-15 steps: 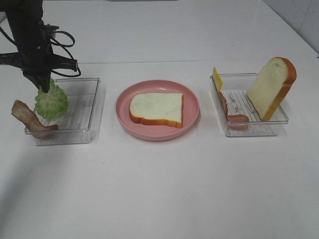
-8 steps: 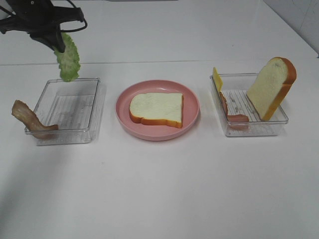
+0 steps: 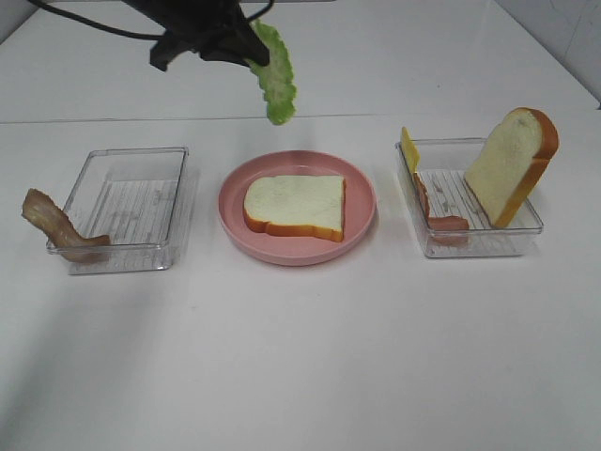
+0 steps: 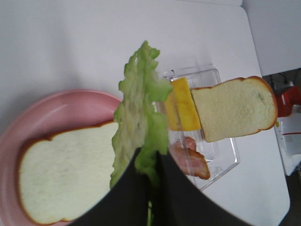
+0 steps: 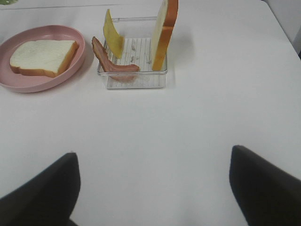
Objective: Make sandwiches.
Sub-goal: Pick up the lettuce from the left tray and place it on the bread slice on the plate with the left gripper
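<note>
Lettuce leaf (image 3: 274,80) held high, dangling from the clenched left gripper (image 4: 150,165) near the pink plate (image 3: 228,211).
One bread slice (image 3: 295,207) lies flat on that plate; the right gripper (image 5: 151,188) hangs released over the counter (image 5: 188,122), grasping nothing.

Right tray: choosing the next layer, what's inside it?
A bread slice standing on edge, a yellow cheese square, and a ham strip. Anything behind the bread is hidden.
</note>
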`<state>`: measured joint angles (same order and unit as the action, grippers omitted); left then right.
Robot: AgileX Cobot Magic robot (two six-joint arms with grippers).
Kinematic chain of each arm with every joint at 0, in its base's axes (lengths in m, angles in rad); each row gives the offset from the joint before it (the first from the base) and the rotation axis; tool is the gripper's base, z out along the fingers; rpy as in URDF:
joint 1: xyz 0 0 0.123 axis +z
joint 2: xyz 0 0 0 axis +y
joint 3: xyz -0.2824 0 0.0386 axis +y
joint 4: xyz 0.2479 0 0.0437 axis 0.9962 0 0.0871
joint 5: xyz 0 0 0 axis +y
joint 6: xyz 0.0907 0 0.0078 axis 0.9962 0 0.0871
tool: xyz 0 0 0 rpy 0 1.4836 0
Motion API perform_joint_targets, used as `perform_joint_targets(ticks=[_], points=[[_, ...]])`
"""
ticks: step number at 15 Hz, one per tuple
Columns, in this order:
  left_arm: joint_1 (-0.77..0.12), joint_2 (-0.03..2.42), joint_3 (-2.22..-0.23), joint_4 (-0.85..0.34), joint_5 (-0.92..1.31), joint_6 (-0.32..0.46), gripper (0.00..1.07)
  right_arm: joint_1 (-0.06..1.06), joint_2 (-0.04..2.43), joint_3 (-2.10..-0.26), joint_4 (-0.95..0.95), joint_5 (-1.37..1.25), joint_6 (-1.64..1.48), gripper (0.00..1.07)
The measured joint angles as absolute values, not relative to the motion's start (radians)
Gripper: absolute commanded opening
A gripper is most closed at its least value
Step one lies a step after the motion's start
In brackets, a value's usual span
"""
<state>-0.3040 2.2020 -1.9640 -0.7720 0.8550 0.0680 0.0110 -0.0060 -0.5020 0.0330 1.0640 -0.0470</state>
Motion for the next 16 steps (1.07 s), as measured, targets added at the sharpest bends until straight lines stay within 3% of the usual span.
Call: perform_joint_targets(ticks=[7,11,13,15,16], points=[[-0.421,2.382,-1.964,-0.924,0.829,0.125,0.00,0.011,-0.006,-0.502,0.033,1.064,-0.047,0.81],[-0.410,2.422,-1.963,-0.893,0.829,0.122,0.00,0.011,-0.006,-0.502,0.033,1.064,-0.047,0.81],[-0.407,2.422,-1.963,-0.840,0.829,0.085,0.00,0.011,-0.006,-0.502,0.033,1.064,-0.047,0.81],[-0.405,2.422,-1.963,-0.750,0.832,0.000,0.17,0.011,-0.006,-0.502,0.033,1.064,-0.047,0.81],[-0.403,2.422,-1.963,-0.716,0.832,-0.024,0.32,0.011,-0.006,-0.502,0.033,1.064,-0.047,0.81]])
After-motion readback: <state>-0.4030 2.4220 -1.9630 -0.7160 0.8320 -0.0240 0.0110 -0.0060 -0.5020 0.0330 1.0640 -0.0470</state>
